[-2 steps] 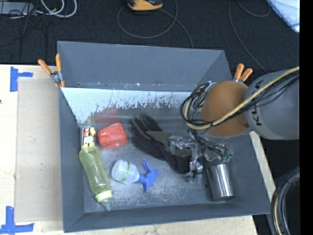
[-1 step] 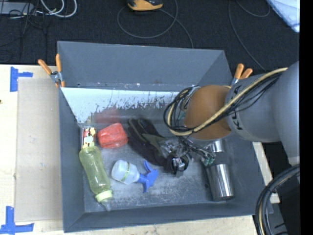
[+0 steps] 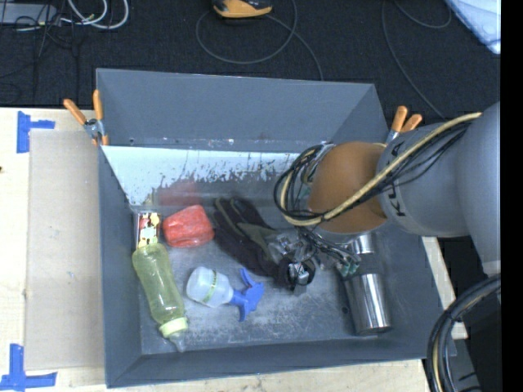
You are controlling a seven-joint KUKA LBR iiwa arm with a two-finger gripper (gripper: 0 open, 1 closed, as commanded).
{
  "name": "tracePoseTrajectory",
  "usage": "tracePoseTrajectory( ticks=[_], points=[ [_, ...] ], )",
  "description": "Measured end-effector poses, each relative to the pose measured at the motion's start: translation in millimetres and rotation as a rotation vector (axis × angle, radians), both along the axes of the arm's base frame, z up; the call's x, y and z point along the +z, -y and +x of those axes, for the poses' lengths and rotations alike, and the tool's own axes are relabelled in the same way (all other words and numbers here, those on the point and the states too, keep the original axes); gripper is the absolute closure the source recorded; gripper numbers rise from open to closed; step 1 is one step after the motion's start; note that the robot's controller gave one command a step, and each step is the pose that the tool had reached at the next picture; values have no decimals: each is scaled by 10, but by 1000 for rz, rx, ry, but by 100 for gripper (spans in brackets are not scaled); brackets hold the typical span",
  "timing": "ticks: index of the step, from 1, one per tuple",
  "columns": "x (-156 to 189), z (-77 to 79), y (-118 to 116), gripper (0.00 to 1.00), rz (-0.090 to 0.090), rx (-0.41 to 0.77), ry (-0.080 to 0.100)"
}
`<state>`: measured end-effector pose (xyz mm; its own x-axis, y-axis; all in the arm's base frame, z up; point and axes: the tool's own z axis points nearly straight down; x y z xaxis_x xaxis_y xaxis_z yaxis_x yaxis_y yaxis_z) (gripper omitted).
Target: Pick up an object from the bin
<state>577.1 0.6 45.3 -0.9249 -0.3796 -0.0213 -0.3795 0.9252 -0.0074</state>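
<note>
Yellow-green bottle (image 3: pixel 159 288) near left, silver can (image 3: pixel 368 300) near right. Gripper (image 3: pixel 298 272) at right end of black floppy thing (image 3: pixel 245 231), mid-bin; open or closed, can't tell. Risk: limp material slips out, or wrist knocks silver can.

Black glove (image 3: pixel 243 233) partly beneath the hand (image 3: pixel 298 274)

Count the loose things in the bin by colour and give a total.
Yellow-green: 1, bottle
Red: 1, lumpy pouch
Black: 1, glove-like item
Blue: 1, plastic piece
Clear whitish: 1, small cup
Silver: 1, metal cylinder
Multicoloured: 1, small packet
Total: 7
</note>
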Motion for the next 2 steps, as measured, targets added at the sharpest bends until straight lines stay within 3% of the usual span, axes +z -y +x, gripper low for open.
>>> tracePoseTrajectory(
  ticks=[1, 2],
  points=[
    [251, 233, 341, 100, -3, 151, 3],
    [251, 233, 342, 100, -3, 151, 3]
  ],
)
